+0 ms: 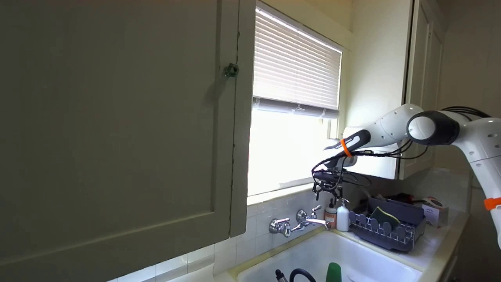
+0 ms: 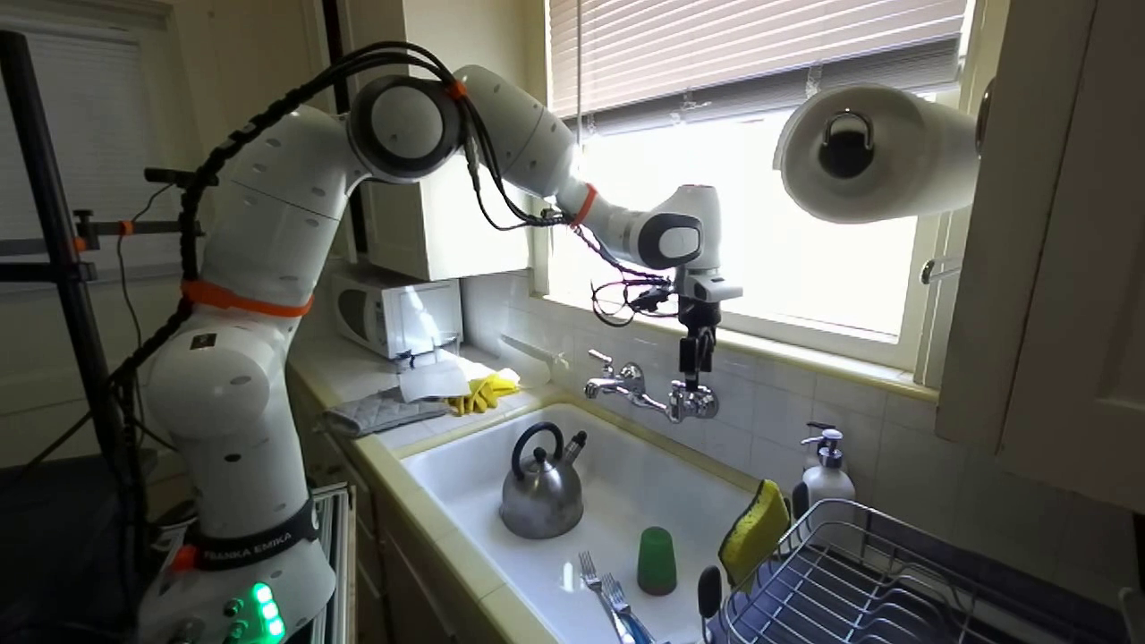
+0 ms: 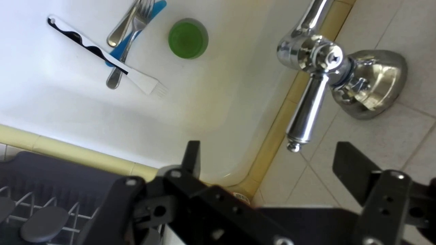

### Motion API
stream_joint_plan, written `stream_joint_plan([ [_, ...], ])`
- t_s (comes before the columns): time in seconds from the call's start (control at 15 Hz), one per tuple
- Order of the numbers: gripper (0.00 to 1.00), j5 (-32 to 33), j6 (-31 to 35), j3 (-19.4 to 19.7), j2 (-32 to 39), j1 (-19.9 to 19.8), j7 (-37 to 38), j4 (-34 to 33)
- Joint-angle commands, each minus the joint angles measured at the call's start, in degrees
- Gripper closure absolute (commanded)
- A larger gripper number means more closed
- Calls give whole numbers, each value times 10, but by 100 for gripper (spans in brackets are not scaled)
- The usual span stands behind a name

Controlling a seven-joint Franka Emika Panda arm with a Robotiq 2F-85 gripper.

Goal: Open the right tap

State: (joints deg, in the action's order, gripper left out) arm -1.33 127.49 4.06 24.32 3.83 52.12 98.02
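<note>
The right tap (image 3: 308, 109) is a shiny chrome lever handle on a wall flange; in the wrist view it points down the picture. It also shows in both exterior views (image 1: 315, 210) (image 2: 686, 400). My gripper (image 3: 269, 146) is open and empty, its black fingers wide apart. The handle's knobbed tip appears between the fingers, just ahead of them and not visibly touched. In both exterior views the gripper (image 1: 328, 195) (image 2: 694, 377) points down close above the right tap. The matching left handle (image 2: 601, 357) and the central spout (image 2: 604, 386) lie farther along the faucet.
The white sink (image 2: 465, 456) lies below the faucet, holding a steel kettle (image 2: 542, 496), a green cup (image 2: 657, 561) and forks. Soap bottles (image 1: 343, 217) and a dish rack (image 1: 385, 229) stand beyond the right tap. A tiled wall and window sill (image 2: 832, 355) are behind the gripper.
</note>
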Motion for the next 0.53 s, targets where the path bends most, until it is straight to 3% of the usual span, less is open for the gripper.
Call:
stream_joint_plan([
  [0.0, 0, -15, 21, -1, 23, 3, 19, -12],
  [0.47, 0, -20, 7, -2, 27, 3, 27, -4],
])
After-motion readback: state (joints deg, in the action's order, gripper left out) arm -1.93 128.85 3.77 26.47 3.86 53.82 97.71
